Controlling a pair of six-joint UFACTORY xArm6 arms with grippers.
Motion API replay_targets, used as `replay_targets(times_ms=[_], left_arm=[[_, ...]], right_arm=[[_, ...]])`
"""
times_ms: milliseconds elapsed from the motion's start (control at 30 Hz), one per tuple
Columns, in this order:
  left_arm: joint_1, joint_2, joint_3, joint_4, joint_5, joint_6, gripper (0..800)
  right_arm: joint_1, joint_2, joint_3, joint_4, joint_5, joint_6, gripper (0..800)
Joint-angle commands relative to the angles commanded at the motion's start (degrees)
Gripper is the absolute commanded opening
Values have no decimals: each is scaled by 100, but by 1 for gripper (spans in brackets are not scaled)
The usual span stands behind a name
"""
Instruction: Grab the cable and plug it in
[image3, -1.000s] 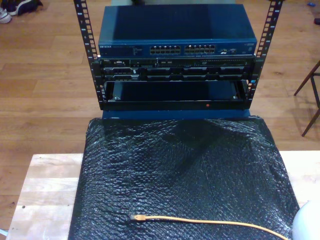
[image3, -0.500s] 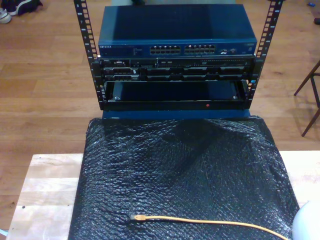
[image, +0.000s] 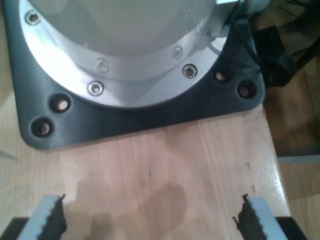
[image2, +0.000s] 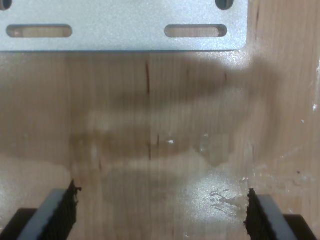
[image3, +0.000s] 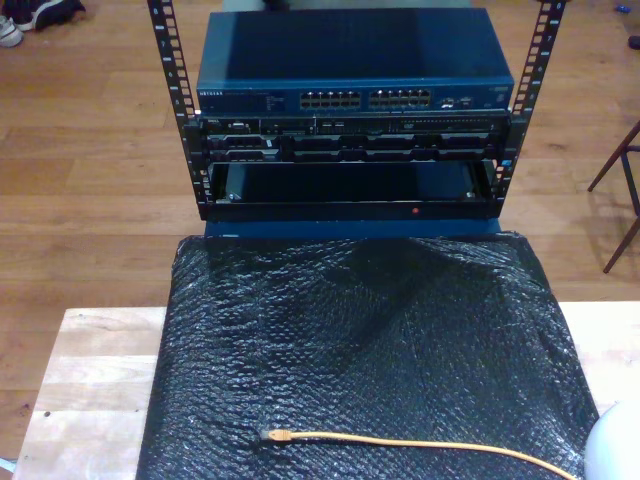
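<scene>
The orange-yellow cable (image3: 410, 442) lies on the black bubble-wrap sheet (image3: 360, 330) near the table's front edge, its plug end (image3: 273, 436) pointing toward the exterior view's left and its cord running off at the lower right. My first gripper (image: 150, 220) is open over bare wood, facing an arm's round metal base (image: 120, 55) on a black plate. Over pale, stained wood my second gripper (image2: 160, 215) also stands open, a slotted metal plate (image2: 120, 25) ahead of it. Nothing sits between either pair of fingers.
A black rack (image3: 350, 130) at the far end holds a blue network switch (image3: 355, 95) with two rows of ports, and darker units below. Light wooden tabletop (image3: 90, 390) flanks the sheet. A white rounded object (image3: 615, 450) is at the exterior view's lower right corner. Chair legs (image3: 620, 190) stand at the exterior view's right.
</scene>
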Motion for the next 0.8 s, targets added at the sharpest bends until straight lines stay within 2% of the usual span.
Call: replay_targets(times_ms=[367, 600, 800], left_arm=[[9, -18, -79, 35, 62, -9, 800], [9, -44, -413, 35, 712, -9, 800], [-9, -62, -756, 35, 1231, -26, 800]], right_arm=[[18, -211, -123, -18, 167, 26, 797], [18, -202, -826, -18, 1257, 44, 797], [44, -185, -1442, -9, 2057, 448, 797]])
